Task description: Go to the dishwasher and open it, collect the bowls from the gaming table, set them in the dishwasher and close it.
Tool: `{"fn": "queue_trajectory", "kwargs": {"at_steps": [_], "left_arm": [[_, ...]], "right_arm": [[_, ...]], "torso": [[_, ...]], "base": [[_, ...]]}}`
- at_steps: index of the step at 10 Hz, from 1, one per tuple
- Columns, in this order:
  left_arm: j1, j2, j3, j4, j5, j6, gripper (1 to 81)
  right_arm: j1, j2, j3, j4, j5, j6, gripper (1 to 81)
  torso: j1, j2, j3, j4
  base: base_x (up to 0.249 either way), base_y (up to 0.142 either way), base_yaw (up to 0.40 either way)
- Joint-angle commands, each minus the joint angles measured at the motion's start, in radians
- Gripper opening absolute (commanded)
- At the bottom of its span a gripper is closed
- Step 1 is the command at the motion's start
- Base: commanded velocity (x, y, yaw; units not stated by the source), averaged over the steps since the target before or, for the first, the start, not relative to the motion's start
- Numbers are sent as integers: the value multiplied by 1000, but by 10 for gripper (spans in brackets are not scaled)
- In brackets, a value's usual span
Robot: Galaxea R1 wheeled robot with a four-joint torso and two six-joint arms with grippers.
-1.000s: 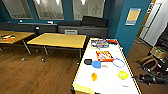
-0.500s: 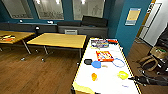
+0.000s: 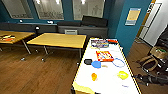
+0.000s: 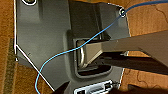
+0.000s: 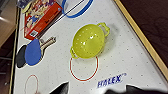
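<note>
The gaming table [image 3: 82, 62], white-topped with a yellow edge, stretches away just ahead and to the right in the head view. On it lie a black paddle [image 3: 88, 61], a blue paddle [image 3: 96, 64] and a lime-yellow bowl [image 3: 122, 75]. My right gripper [image 5: 96, 90] hovers open above the table. The lime-yellow bowl [image 5: 88, 41] with two small handles lies a short way beyond its tips, and the blue paddle [image 5: 32, 52] and black paddle [image 5: 20, 56] lie further off. My left gripper [image 4: 97, 90] hangs open over the robot's own base. The dishwasher is out of view.
Board-game boxes [image 3: 104, 55] and a blue ring [image 3: 118, 62] lie further along the table, and a small orange cup [image 3: 94, 76] stands nearer. Yellow-orange wooden tables [image 3: 58, 40] stand to the left. Bags [image 3: 152, 62] clutter the floor to the right. A dark counter runs along the back wall.
The whole head view has crept no closer to the white table. The bowl has not moved on it.
</note>
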Motion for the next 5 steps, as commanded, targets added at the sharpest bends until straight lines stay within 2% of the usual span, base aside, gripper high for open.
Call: {"fn": "queue_trajectory", "kwargs": {"at_steps": [1,5], "left_arm": [[-16,-4,2,-7,60,0,811],[-22,6,-23,-12,66,0,811]], "right_arm": [[190,14,-91,102,-23,4,811],[219,92,-201,112,-22,5,811]], "torso": [[0,0,0,0],[0,0,0,0]], "base": [[0,0,0],[0,0,0]]}}
